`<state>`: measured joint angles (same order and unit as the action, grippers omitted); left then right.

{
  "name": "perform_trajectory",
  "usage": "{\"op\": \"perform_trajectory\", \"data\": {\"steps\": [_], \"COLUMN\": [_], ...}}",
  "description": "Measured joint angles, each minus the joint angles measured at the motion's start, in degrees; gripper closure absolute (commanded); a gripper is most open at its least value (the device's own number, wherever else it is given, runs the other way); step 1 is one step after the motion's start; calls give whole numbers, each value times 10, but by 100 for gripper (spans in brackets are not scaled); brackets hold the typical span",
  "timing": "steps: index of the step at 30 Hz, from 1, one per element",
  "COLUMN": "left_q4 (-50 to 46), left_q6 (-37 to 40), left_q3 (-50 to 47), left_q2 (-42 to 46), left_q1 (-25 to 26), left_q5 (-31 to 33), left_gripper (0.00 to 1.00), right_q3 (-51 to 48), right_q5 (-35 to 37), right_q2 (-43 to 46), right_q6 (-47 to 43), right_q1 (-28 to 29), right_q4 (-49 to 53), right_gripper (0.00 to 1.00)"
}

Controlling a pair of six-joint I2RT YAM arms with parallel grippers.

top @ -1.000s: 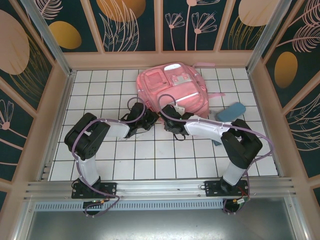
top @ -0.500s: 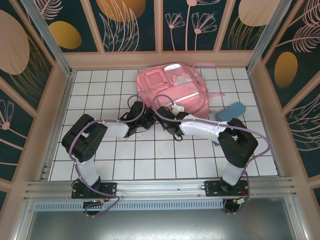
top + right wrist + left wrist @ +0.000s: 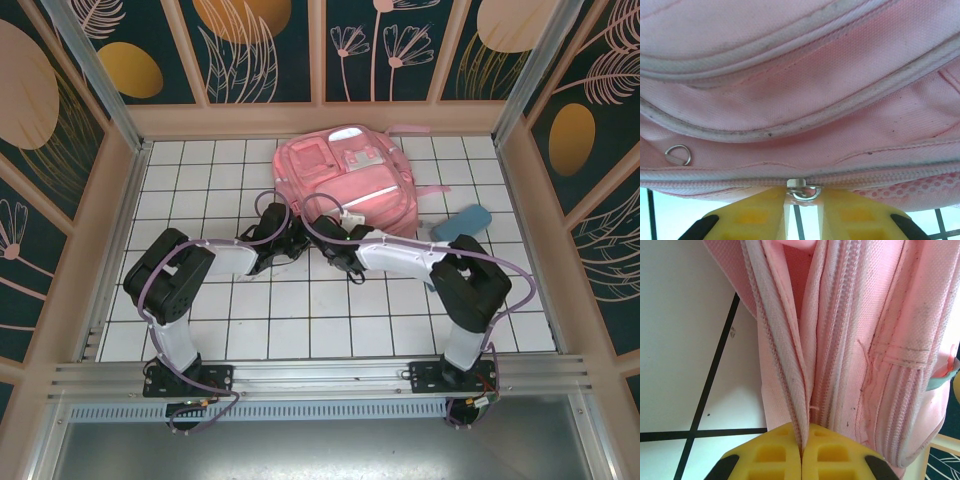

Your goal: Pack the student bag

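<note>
Since the earlier frame the right gripper point(image 3: 322, 222) has been turning at the near edge of the student bag point(image 3: 345, 180), which is lying flat at the far middle of the table point(image 3: 200, 170). The left gripper point(image 3: 801, 442) is clenching the bag's zip seam. The right jaws are standing narrowly apart at a metal zip pull point(image 3: 803, 192); whether they are pinching it I cannot tell. A blue pencil case point(image 3: 460, 222) is lying right of the bag.

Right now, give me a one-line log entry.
left hand: shut on zipper tape of pink backpack | right hand: at zipper pull, grip unclear
</note>
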<state>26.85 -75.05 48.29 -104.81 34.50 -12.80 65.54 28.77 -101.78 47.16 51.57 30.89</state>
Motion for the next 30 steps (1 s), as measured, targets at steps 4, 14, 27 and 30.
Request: {"op": "perform_trajectory", "data": {"steps": [4, 14, 27, 30], "left_q4": [-1, -5, -19, -27], "left_q6": [0, 4, 34, 44], "left_q3": [0, -3, -34, -34], "left_q2": [0, 9, 28, 37], "left_q1": [0, -2, -49, -54], "left_q5": [2, 7, 22, 23], "left_gripper": [100, 100, 100, 100], "right_q3": [0, -55, -171, -171], "right_q5": [13, 42, -34, -118], "right_q2": [-7, 66, 228, 229], "right_q6": [-14, 3, -44, -100], "right_q1": [6, 6, -141, -137], "right_q4": [4, 9, 1, -36], "right_gripper": [87, 91, 70, 60]}}
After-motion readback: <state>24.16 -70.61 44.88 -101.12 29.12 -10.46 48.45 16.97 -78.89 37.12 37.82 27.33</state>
